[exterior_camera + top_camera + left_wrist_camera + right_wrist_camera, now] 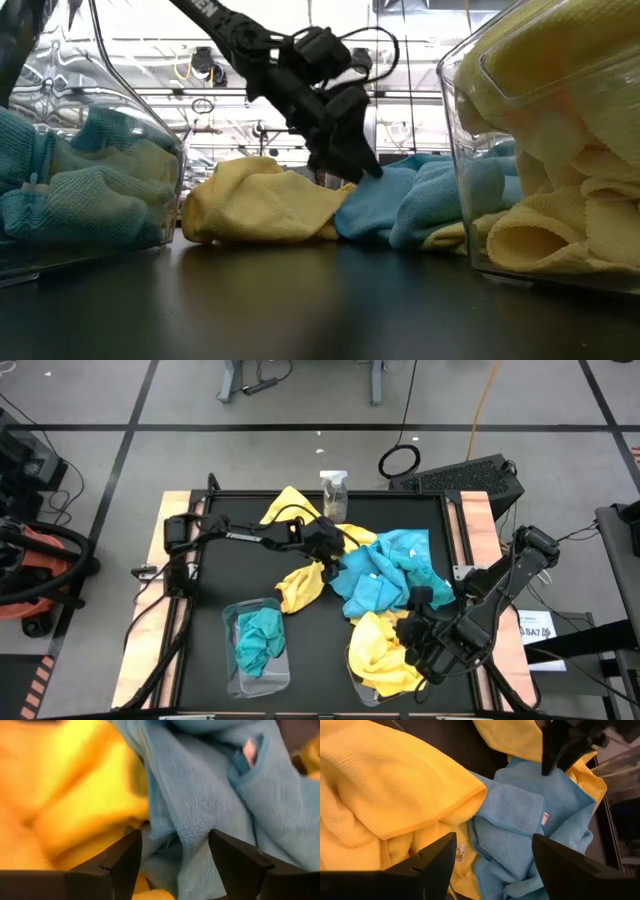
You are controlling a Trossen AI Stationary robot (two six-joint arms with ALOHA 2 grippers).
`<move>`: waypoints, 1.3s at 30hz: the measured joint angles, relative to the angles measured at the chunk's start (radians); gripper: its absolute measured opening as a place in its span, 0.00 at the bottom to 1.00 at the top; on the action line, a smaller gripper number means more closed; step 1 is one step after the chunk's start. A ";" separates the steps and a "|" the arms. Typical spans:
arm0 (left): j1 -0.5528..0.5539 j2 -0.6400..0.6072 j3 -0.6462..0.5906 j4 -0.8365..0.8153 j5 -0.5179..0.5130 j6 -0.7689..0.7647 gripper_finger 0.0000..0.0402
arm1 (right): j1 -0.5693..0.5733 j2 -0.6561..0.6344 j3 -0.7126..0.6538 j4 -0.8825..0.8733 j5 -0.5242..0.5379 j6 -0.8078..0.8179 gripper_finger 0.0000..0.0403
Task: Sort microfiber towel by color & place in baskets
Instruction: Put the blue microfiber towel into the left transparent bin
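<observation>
Overhead, you see the sorting half done. The left basket point(262, 680), near the table's point(210, 590) front edge, holds turquoise cloths point(258, 640). The right basket point(365, 688) is heaped with yellow cloths point(378, 655) that spill over its rim. A mixed pile remains at mid-table: blue cloths point(390, 570), one yellow cloth point(300, 588) at the pile's left edge, and more yellow at the far side beside a small spray bottle point(334, 493).

Your left gripper point(172, 855) is low over the seam between the yellow cloth and the blue pile. Its fingers are spread, and a fold of blue towel point(200, 810) lies between them, not yet pinched. The low view confirms the same gripper point(345, 160) at the pile's top.

Your right gripper point(492, 855) hovers over the right basket with its fingers spread and nothing between them. The yellow heap point(385, 785) and the blue pile point(520, 815) lie below it.

The step in hand appears to be picking a blue cloth from the pile. Next you would close the left fingers on that single fold, lift it clear, and carry it to the left basket. Take care not to drag the adjoining yellow cloth along with it.
</observation>
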 joint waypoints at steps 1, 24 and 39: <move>0.001 0.005 0.000 -0.006 0.022 0.012 0.56 | 0.000 0.000 0.000 0.000 0.000 0.001 0.63; -0.118 0.001 0.294 -0.310 0.102 0.276 0.01 | 0.005 0.000 0.000 0.016 0.009 0.030 0.63; -0.243 -0.194 0.641 -0.646 -0.224 0.417 0.00 | -0.003 0.000 -0.035 0.002 0.172 0.082 0.63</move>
